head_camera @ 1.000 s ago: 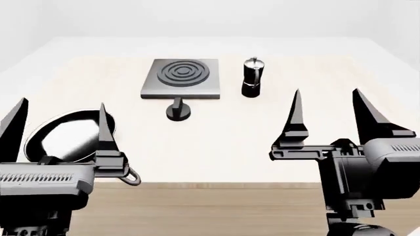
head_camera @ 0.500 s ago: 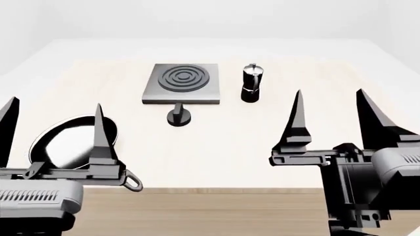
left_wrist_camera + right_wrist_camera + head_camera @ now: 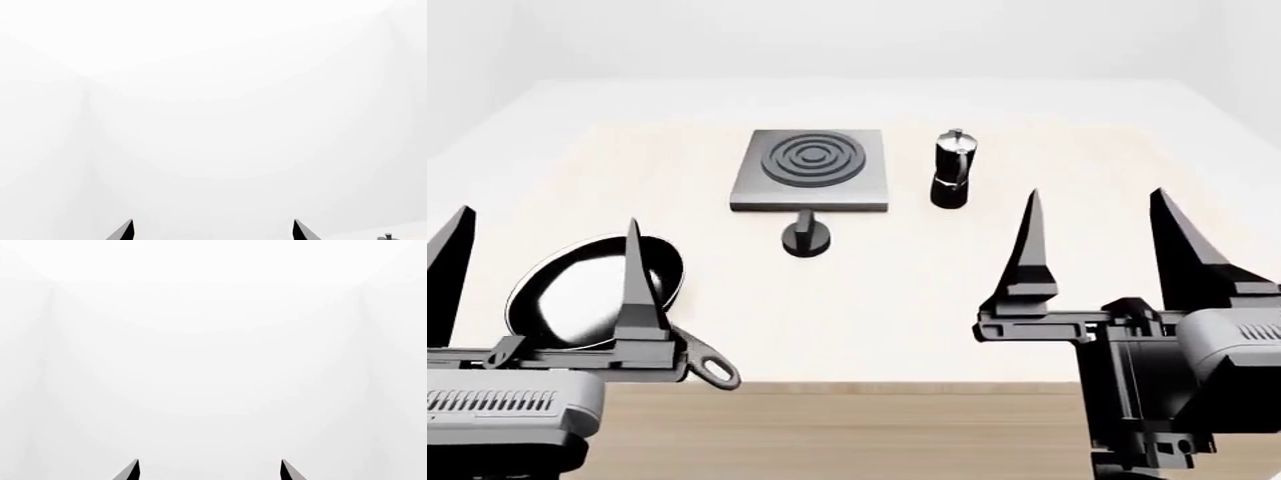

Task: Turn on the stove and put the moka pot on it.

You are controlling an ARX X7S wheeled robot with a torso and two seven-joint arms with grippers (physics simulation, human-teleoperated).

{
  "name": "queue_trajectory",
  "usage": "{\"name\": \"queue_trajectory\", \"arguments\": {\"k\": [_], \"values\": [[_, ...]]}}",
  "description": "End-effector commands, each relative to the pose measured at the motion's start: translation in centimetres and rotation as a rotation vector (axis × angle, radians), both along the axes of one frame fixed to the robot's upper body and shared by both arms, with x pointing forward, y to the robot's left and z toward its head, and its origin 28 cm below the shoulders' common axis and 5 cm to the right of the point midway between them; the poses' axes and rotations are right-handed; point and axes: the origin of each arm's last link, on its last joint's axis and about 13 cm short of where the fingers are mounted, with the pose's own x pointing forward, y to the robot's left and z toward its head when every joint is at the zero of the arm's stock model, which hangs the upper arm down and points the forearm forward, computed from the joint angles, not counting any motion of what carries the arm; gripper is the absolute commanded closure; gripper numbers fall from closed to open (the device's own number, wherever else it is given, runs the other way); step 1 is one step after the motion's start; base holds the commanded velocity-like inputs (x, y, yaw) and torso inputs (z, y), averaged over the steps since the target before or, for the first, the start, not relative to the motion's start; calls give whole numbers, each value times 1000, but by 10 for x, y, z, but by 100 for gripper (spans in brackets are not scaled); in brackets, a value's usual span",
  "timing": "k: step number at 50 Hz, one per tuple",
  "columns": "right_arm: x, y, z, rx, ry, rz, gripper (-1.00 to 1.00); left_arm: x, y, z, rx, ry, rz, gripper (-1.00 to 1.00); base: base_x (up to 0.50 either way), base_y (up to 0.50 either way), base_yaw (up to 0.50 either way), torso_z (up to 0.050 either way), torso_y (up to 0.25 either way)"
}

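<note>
Nothing is done yet: the moka pot (image 3: 954,168) is seen beside the stove (image 3: 811,171), knob (image 3: 809,236) untouched, left hand (image 3: 541,262) and right hand (image 3: 1101,245) held wide and empty.

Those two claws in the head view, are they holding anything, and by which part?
Nothing. The left gripper and the right gripper are both open and empty; the moka pot stands untouched on the table.

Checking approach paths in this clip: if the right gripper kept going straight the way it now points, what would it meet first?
Probably nothing. The right gripper points up and forward, and its wrist view shows only blank white ahead. The coffee pot sits left of its line. Depth is unclear.
</note>
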Motion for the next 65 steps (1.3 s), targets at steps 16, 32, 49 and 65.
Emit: {"name": "queue_trajectory", "arguments": {"k": [16,32,49,65], "values": [[2,1,-4,-3,16,3,-100,1,0,-2,-4,8,7,-100,0,296,0,0,0],[4,2,-5,33,38,25,-100,2,-1,-3,-13,11,1,-100,6,34,0,0,0],[3,2,-8,30,51,22,-100,3,-1,-5,-15,14,1,-100,151,0,0,0,0],[3,3,-10,27,54,25,-100,4,-2,-5,-17,14,-1,-100,170,0,0,0,0]]}}
